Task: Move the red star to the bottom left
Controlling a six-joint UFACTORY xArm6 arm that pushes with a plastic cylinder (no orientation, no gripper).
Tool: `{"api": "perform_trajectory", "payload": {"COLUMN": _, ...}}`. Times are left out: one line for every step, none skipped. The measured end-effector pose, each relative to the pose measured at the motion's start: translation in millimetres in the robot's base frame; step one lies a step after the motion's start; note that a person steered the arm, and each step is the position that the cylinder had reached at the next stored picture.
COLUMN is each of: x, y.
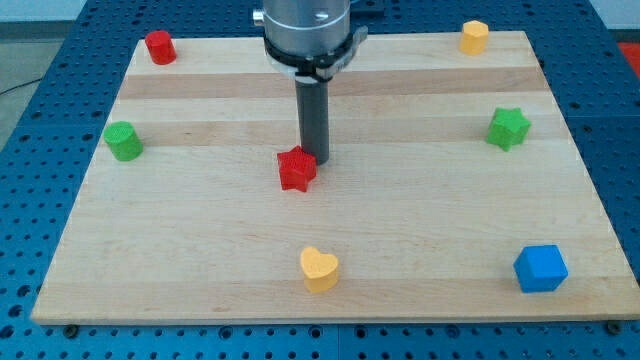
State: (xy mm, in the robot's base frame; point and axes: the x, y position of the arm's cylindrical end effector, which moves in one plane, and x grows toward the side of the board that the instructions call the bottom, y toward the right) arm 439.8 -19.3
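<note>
Progress looks slight: the red star (296, 169) sits near the middle of the counter (420, 250), far from the bottom-left corner it is meant to reach. The tip (315, 160) stands just beside the star, at its upper right, touching or nearly so, placed well for a push down and to the view's left. This arm carries no hand, only the rod, so nothing is held. No brands, labels or writing can be read anywhere.
</note>
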Motion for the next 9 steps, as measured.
{"api": "perform_trajectory", "payload": {"x": 9.7, "y": -4.6}}
{"api": "perform_trajectory", "payload": {"x": 16.4, "y": -16.5}}
{"api": "perform_trajectory", "payload": {"x": 22.5, "y": -34.7}}
{"api": "perform_trajectory", "payload": {"x": 38.9, "y": -51.8}}
{"api": "perform_trajectory", "payload": {"x": 55.2, "y": -69.7}}
{"api": "perform_trajectory", "payload": {"x": 58.9, "y": -92.5}}
{"api": "perform_trajectory", "payload": {"x": 62.9, "y": -113.0}}
{"api": "perform_trajectory", "payload": {"x": 71.0, "y": -132.5}}
{"api": "perform_trajectory", "payload": {"x": 79.6, "y": -151.6}}
